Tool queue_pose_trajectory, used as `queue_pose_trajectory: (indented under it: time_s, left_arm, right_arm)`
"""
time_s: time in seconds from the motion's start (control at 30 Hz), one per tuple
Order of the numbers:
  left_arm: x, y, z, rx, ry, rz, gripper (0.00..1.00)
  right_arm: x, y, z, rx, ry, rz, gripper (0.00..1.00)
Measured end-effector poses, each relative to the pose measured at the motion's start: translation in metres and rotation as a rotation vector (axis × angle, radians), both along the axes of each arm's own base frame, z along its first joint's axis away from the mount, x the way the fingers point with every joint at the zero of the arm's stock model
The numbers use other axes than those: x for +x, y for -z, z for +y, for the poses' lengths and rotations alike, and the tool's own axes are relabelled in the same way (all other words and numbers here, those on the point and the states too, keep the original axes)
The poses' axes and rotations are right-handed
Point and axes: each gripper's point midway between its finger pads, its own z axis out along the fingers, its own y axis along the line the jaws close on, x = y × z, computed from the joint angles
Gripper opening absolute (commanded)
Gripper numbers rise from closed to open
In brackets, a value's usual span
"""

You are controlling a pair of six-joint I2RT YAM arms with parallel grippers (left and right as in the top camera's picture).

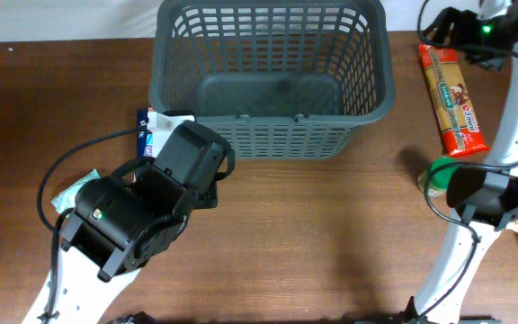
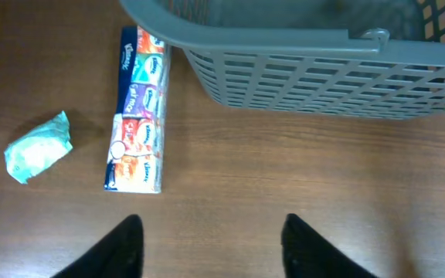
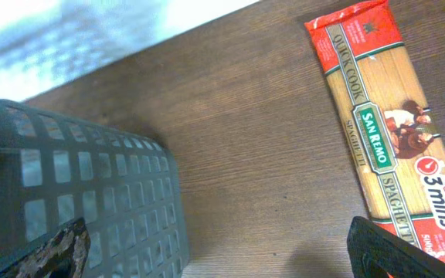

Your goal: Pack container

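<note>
Nothing is packed yet: the basket [image 1: 277,135] looks empty, while tissues [image 2: 137,116], spaghetti [image 3: 385,131] and a green packet [image 2: 39,147] lie on the desk [image 2: 246,170]. Left and right jaws stand apart, empty.

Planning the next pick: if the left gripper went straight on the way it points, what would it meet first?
Probably bare table. The open left gripper aims between the tissue pack and the basket wall, in line with neither, though depth is unclear.

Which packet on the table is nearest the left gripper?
The Kleenex tissue pack, lying beside the basket just ahead of the left gripper; the crumpled teal packet lies farther off.
</note>
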Motion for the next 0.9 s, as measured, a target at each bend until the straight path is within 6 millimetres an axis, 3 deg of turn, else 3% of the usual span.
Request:
queue_pose_trajectory:
  time_s: [0.07, 0.13, 0.23, 0.33, 0.4, 0.5, 0.7, 0.9]
  left_arm:
    - [0.001, 0.000, 0.002, 0.010, -0.009, -0.007, 0.66]
    - [0.003, -0.001, 0.005, 0.029, -0.018, -0.014, 0.81]
    - [0.008, -0.002, 0.011, 0.072, -0.043, -0.036, 1.00]
    - [0.015, -0.006, 0.023, 0.122, -0.091, -0.072, 0.99]
    - [0.019, -0.010, 0.033, 0.150, -0.129, -0.095, 0.99]
    - [0.027, -0.015, 0.058, 0.179, -0.224, -0.122, 0.99]
    - [0.034, -0.021, 0.133, 0.213, -0.494, -0.131, 0.99]
    - [0.020, -0.019, 0.200, 0.208, -0.736, -0.099, 0.99]
  right_arm:
    - [-0.002, -0.006, -0.006, 0.038, 0.002, -0.022, 0.99]
    - [-0.004, -0.018, -0.010, 0.075, -0.007, -0.061, 0.99]
    - [-0.013, -0.051, -0.007, 0.129, -0.050, -0.149, 0.99]
    - [-0.031, -0.091, 0.001, 0.152, -0.085, -0.235, 0.99]
    - [-0.053, -0.125, 0.013, 0.140, -0.112, -0.298, 0.99]
    - [-0.091, -0.158, 0.025, 0.094, -0.104, -0.326, 0.99]
    - [-0.139, -0.200, 0.021, -0.063, -0.009, -0.391, 0.99]
    - [-0.172, -0.217, 0.016, -0.135, 0.093, -0.398, 0.99]
